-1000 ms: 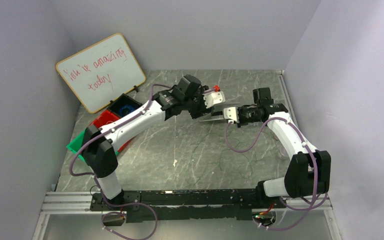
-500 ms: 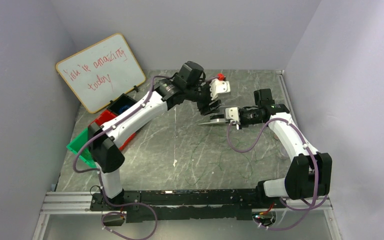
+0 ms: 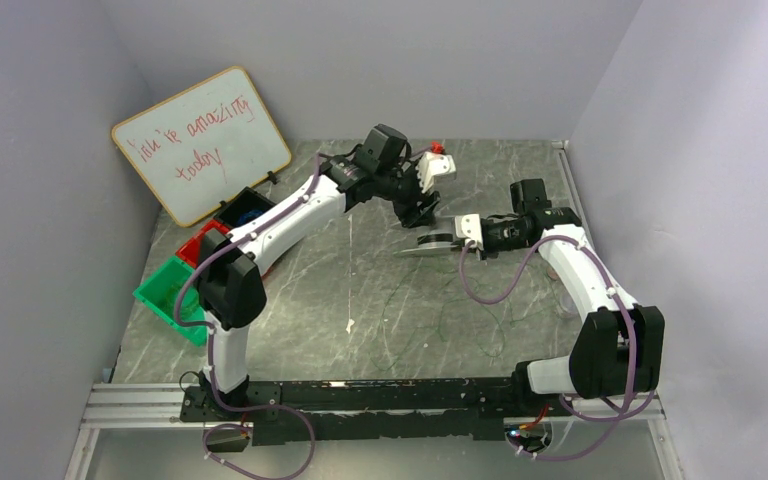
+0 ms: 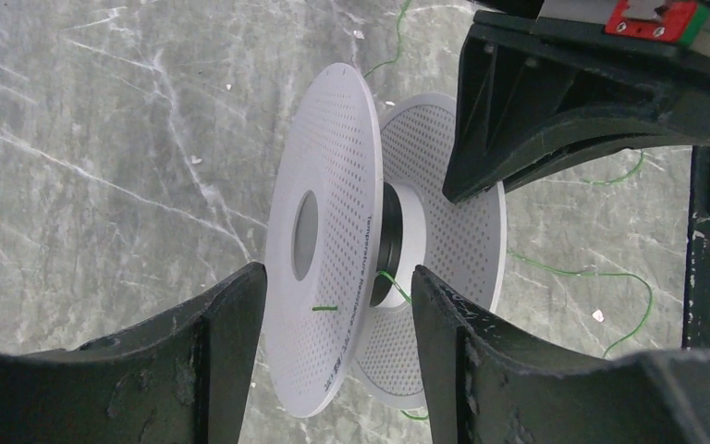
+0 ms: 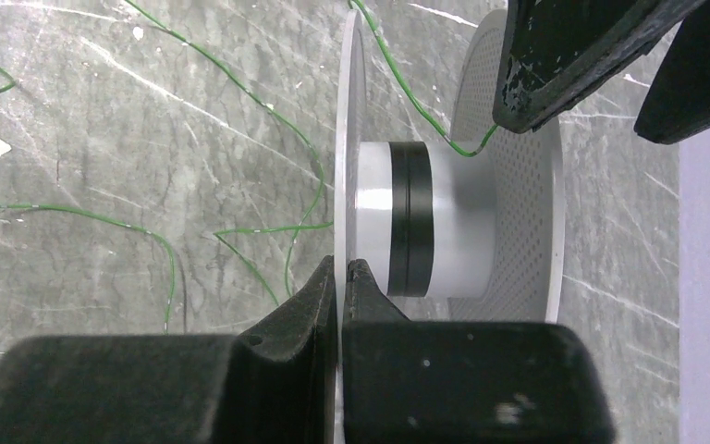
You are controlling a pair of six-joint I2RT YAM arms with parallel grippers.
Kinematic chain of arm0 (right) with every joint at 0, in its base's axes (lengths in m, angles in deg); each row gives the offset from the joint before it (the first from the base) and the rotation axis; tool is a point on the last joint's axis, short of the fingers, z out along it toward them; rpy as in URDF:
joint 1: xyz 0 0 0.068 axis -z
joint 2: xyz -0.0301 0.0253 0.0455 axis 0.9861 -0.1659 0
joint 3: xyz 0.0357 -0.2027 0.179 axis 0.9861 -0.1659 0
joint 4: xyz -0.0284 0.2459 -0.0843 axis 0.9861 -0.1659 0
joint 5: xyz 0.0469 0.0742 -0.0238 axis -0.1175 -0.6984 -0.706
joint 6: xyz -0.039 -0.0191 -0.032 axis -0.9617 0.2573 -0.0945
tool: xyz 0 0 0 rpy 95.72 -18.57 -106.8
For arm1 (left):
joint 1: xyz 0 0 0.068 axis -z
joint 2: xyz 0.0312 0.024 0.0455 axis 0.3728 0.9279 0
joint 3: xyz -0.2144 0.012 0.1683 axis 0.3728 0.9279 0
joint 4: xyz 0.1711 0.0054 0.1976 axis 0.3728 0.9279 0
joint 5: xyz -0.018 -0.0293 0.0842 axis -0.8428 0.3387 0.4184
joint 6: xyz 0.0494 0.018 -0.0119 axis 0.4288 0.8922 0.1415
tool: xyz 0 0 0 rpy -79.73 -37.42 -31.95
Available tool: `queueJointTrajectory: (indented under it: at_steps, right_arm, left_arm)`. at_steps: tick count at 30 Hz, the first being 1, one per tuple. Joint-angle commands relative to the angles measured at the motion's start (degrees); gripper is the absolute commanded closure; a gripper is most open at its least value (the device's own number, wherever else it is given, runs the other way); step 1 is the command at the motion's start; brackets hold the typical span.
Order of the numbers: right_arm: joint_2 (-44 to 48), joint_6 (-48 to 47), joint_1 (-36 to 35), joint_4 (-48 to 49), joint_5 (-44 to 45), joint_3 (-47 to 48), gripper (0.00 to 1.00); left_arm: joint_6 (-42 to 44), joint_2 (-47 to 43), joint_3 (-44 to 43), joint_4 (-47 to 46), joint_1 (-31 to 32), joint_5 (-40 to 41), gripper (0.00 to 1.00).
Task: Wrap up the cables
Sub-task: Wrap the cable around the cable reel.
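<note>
I am watching the left gripper (image 4: 337,277) staying part open: over the last second its dark fingers have hardly changed their gap, and they are now standing on either side of the near flange of the white perforated plastic spool with a black-banded hub (image 4: 314,166), with a gap on each side. The right gripper (image 5: 342,268) is staying clenched on the thin edge of one flange, so it alone is carrying the spool above the grey marbled tabletop (image 3: 360,290).

I am reading this as a regrasp between turns. The thin dark-green wire (image 4: 592,273) is mostly lying in loose squiggles on the table under and beside the spool, with one strand rising to the hub. The hub is looking almost bare, so I am judging the winding barely begun.

Against the earlier frame, the left arm's elbow is sitting higher and nearer the middle. That is uncovering more of the green plastic bin (image 3: 165,295), and the spool is hanging at nearly the same spot.
</note>
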Motion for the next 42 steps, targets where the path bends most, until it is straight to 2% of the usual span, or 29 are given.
queueJointTrajectory:
  at_steps: [1,9,12,15,24,32,42]
  right_arm:
    - [-0.17,-1.16,0.39,-3.78,-5.07,2.36,1.0]
    - [-2.12,-3.35,1.45,-7.8,-6.38,4.42,1.0]
    - [-2.11,-3.18,1.64,-7.27,-6.35,4.01,1.0]
    - [-2.07,-2.68,1.65,-6.58,-6.34,3.78,1.0]
    - [-2.84,-1.75,1.67,-7.17,-6.65,4.57,1.0]
    - [-5.49,-0.38,1.99,-10.6,-7.23,8.17,1.0]
    - [-7.27,0.14,2.87,-13.18,-8.52,10.8,1.0]
  left_arm:
    - [-1.83,0.69,-1.06,-2.38,0.33,-2.78,0.37]
    - [-6.27,0.61,-1.4,-1.99,0.01,-8.08,0.39]
    - [-8.72,0.05,-0.67,-2.98,0.05,-7.14,0.44]
    - [-9.52,0.05,-0.03,-3.22,0.38,-4.76,0.53]
    - [-5.73,0.49,0.14,-2.04,2.35,2.66,0.59]
    - [-1.88,-0.9,2.48,-2.33,5.14,12.52,0.57]
    - [-0.93,-1.4,3.91,-3.37,6.34,19.75,0.57]
